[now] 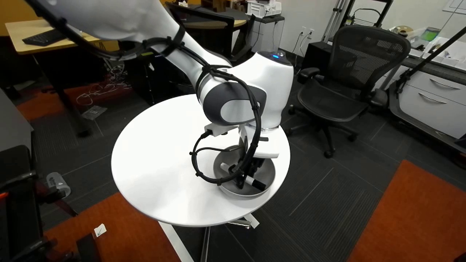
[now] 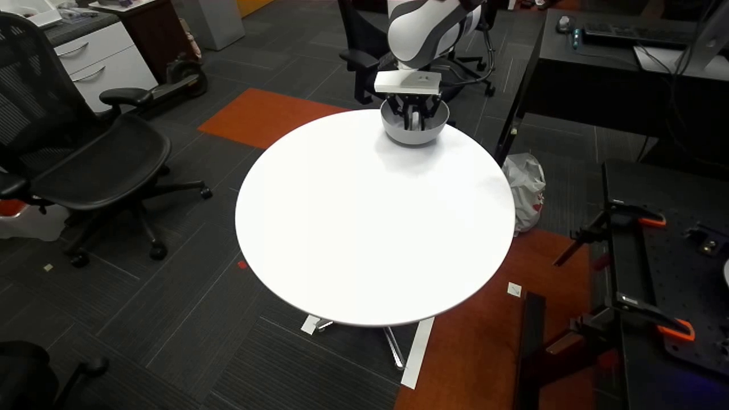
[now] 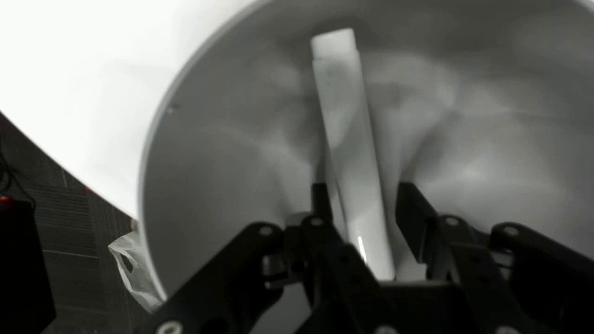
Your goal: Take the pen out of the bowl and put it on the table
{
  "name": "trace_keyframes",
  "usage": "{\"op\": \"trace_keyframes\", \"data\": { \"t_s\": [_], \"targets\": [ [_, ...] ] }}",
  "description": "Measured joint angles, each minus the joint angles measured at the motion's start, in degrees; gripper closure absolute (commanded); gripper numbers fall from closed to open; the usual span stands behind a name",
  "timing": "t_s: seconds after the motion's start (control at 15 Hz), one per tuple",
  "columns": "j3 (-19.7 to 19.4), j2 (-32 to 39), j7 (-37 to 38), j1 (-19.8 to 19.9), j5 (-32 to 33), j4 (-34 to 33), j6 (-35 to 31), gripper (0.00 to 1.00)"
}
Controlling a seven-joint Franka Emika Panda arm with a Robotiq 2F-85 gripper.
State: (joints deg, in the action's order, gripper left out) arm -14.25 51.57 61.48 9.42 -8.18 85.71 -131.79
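- In an exterior view, the fingers [image 1: 240,181] reach down into the bowl [image 1: 268,176] on the surface [image 1: 156,163].
- The pen [image 1: 258,184] lies in the bowl, dark end to the right of the fingers, pale end to their left, middle hidden.
- A cable [image 1: 259,125] loops in front, covering part of the fingers and pen; whether the fingers are apart cannot be told here.
- The arm [image 1: 233,111] hides part of the surface behind them; farther back stand a mesh chair [image 1: 331,100] to their right and a desk [image 1: 22,31] to their left.
- In an exterior view, the arm runs off the top edge above the fingers [image 2: 406,117]; the pen [image 2: 416,121] shows only as a pale end between them.
- Nearer than the fingers and to their right, a bag [image 2: 527,191] is partly hidden by the surface's edge; a bench [image 2: 649,364] farther right and a mesh chair [image 2: 105,162] well to the left are cut off.
- In the wrist view, the fingers [image 3: 321,204] are spread, one on each side of the pen [image 3: 350,134], with a gap by the right-hand one; whether the other touches is hard to tell.
- The pen's near end is lost among their black parts; to their left, the bowl's rim covers part of a bag [image 3: 137,273].
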Motion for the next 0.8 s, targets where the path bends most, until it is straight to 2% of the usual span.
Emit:
{"op": "trace_keyframes", "data": {
  "t_s": [0.13,0.2,0.47,0.8],
  "targets": [
    [0.0,0.1,1.4,0.0,0.0,-0.3,0.0,1.0],
    [0.0,0.1,2.1,0.0,0.0,-0.3,0.0,0.95],
    [-0.7,-1.3,4.7,-0.2,0.0,0.2,0.0,0.95],
    [-2.2,-10.4,5.1,-0.4,0.5,7.4,-1.9,0.95]
  ]
}}
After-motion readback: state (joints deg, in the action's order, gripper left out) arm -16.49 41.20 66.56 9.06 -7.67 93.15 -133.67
